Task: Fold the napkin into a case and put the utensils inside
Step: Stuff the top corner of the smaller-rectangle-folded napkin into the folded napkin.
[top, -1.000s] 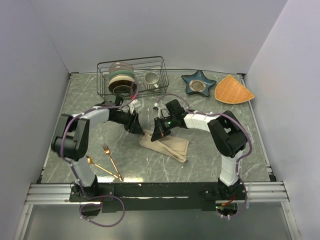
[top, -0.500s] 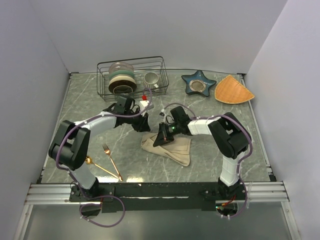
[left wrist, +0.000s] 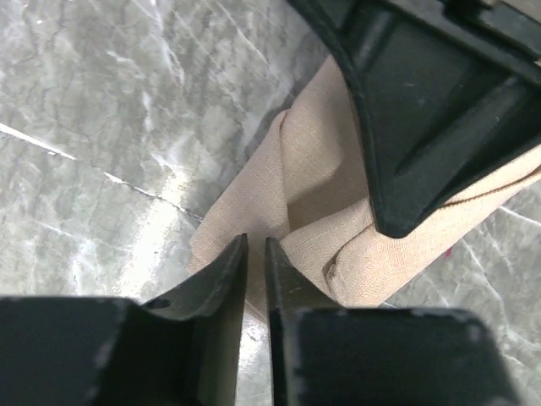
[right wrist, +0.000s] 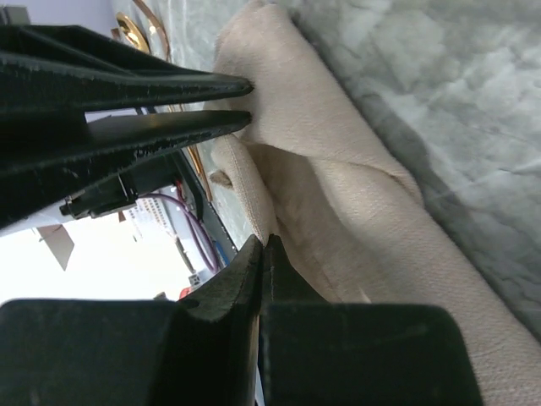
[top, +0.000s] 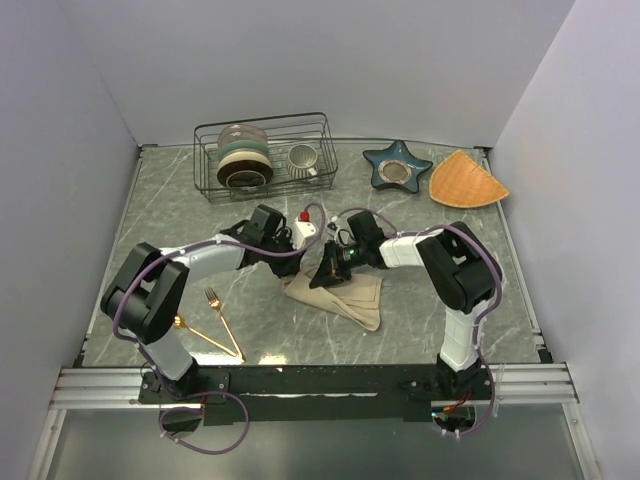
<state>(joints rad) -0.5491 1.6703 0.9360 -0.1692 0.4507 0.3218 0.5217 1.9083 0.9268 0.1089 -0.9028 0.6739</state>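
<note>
Left hand [left wrist: 256, 244] shifted right toward right hand [right wrist: 260, 244], fingers narrowed to slit at napkin [top: 345, 295] edge — grip on cloth cannot be told. Right hand closed, tips on napkin fold. Napkin lies folded mid counter [top: 180, 200]; grey-green marble, pale walls [top: 330, 60]. Wire rack [top: 327, 150]: stacked dishes [top: 243, 160], one mug [top: 303, 159]. One star dish [top: 377, 158], one orange mat [top: 468, 180] at far right. One fork [top: 225, 325], one spoon [top: 205, 337] — near left, apart from napkin.
</note>
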